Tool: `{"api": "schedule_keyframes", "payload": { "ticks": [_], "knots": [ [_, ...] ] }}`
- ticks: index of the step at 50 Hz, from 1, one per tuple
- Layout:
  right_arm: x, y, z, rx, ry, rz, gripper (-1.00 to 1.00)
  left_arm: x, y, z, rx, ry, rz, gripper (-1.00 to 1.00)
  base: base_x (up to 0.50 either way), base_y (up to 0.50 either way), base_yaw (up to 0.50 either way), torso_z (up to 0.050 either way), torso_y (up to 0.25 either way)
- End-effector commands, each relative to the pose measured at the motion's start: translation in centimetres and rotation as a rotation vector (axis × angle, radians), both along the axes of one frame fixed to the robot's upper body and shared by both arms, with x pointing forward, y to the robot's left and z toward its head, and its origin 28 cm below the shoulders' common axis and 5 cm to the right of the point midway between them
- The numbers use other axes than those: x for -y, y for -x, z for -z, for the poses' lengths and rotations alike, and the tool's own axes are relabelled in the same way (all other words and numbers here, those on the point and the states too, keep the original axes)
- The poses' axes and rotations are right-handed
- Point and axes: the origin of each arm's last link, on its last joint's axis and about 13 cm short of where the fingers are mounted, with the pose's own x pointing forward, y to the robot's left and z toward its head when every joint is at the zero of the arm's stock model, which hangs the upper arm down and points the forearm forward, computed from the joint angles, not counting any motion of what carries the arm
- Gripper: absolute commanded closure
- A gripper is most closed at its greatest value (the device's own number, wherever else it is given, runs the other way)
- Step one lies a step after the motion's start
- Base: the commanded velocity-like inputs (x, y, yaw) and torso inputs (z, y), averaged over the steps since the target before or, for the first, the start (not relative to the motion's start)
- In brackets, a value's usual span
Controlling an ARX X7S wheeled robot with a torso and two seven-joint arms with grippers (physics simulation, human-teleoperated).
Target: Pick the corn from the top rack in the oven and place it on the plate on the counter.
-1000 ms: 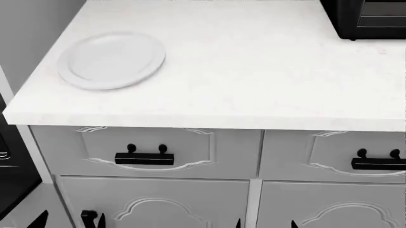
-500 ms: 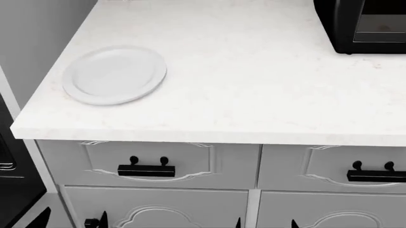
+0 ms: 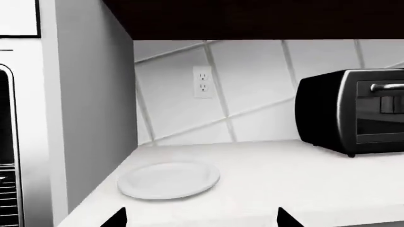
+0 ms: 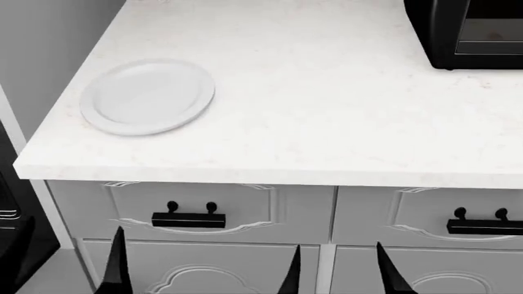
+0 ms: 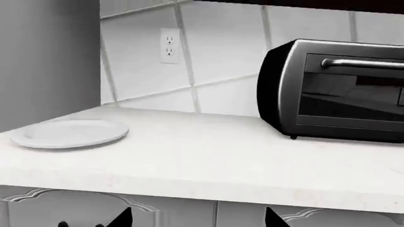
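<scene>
The white plate (image 4: 147,96) lies empty near the left end of the marble counter (image 4: 327,122); it also shows as the plate (image 3: 168,178) and the plate (image 5: 69,132). A strip of the black oven (image 4: 10,202) with rack wires shows at the far left, and the oven (image 3: 6,189) edge shows in the left wrist view. The corn is out of view. My left gripper (image 4: 70,269) and right gripper (image 4: 339,275) hang below the counter edge, in front of the cabinets, both open and empty. Only the black fingertips (image 3: 117,218) and fingertips (image 5: 277,218) show in the wrist views.
A black countertop toaster oven (image 4: 466,30) stands at the counter's back right. Grey cabinet drawers with black handles (image 4: 188,219) sit under the counter. A grey side panel (image 3: 94,118) separates the oven from the counter. A wall outlet (image 3: 203,81) is on the tiled backsplash.
The head view first tilted so the counter sits lower in frame, then held still. Both grippers' fingertips have risen higher into view in front of the cabinets.
</scene>
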Motion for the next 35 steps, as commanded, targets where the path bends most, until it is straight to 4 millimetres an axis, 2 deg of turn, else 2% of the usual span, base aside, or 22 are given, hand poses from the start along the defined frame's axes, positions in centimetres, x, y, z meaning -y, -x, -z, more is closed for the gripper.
{"api": "schedule_keyframes", "payload": {
  "ticks": [1,8,13,17,20,23,25,32,33,35],
  "knots": [
    [-0.1,1.1,-5.9,0.131,-0.021,-0.015,-1.0,0.5,1.1,-6.0,0.165,-0.003,0.005,-1.0,0.0,0.0,0.0,0.0,0.0],
    [-0.1,1.9,-9.3,0.204,-0.056,-0.035,-1.0,1.1,1.4,-8.9,0.249,0.023,0.029,-1.0,0.0,0.0,0.0,0.0,0.0],
    [-0.4,2.9,-11.8,0.265,-0.067,-0.06,-1.0,1.7,2.3,-11.4,0.325,0.049,0.047,-1.0,0.0,0.0,0.0,0.0,0.0],
    [-0.6,2.9,-13.6,0.319,-0.051,-0.105,-1.0,2.1,2.4,-13.2,0.375,0.084,0.065,-1.0,0.0,0.0,0.0,0.0,0.0],
    [-0.9,3.8,-15.2,0.343,-0.061,-0.112,-1.0,2.4,3.4,-15.2,0.427,0.044,0.156,-1.0,0.0,0.0,0.0,0.0,0.0],
    [-1.2,4.4,-16.7,0.37,-0.057,-0.128,-1.0,2.7,4.4,-17.3,0.464,0.085,0.085,-1.0,0.0,0.0,0.0,0.0,0.0],
    [-1.3,4.7,-17.3,0.386,-0.061,-0.135,-1.0,3.0,4.9,-18.5,0.502,0.08,0.097,-1.0,0.0,0.0,0.0,0.0,0.0],
    [-1.5,5.3,-19.1,0.422,-0.073,-0.154,-1.0,3.1,5.8,-20.1,0.522,0.105,0.096,-1.0,0.0,0.0,0.0,0.0,0.0],
    [-1.7,5.5,-20.3,0.446,-0.082,-0.165,-1.0,3.1,5.9,-20.9,0.529,0.101,0.093,-1.0,0.0,0.0,0.0,0.0,0.0],
    [-1.8,5.7,-20.9,0.464,-0.087,-0.174,-1.0,3.1,6.1,-21.5,0.534,0.107,0.093,-1.0,0.0,0.0,0.0,0.0,0.0]
  ]
}}
